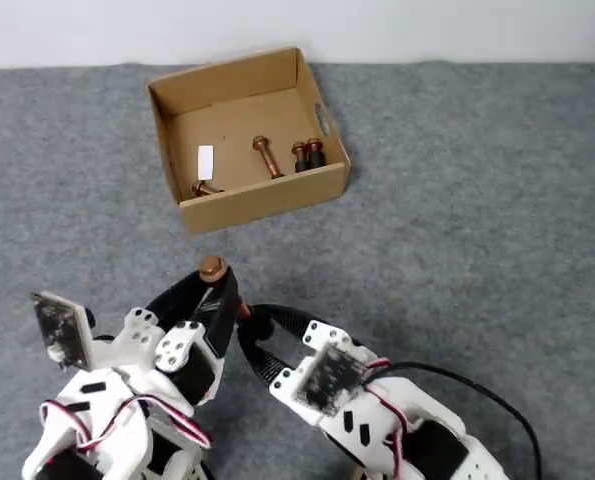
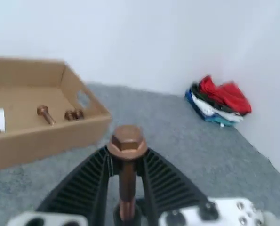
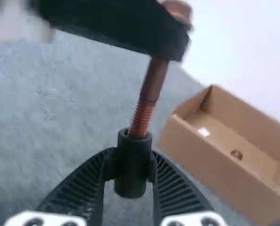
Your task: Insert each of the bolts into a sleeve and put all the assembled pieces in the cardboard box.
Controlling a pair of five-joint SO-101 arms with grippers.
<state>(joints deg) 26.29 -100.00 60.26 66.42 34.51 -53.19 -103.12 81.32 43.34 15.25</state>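
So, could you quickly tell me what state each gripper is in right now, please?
Left gripper: closed on the bolt.
Right gripper: closed on the sleeve, with the bolt's threaded end entering it.

bolt [image 3: 148, 96] tip hidden inside sleeve [image 3: 132, 167], cardboard box [image 3: 215, 165] cut off

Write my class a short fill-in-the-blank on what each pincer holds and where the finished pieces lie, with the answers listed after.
The left pincer grips a copper-coloured ____ by its shank. The right pincer holds a black ____. Finished pieces lie inside the ____ box.
Missing words: bolt, sleeve, cardboard.
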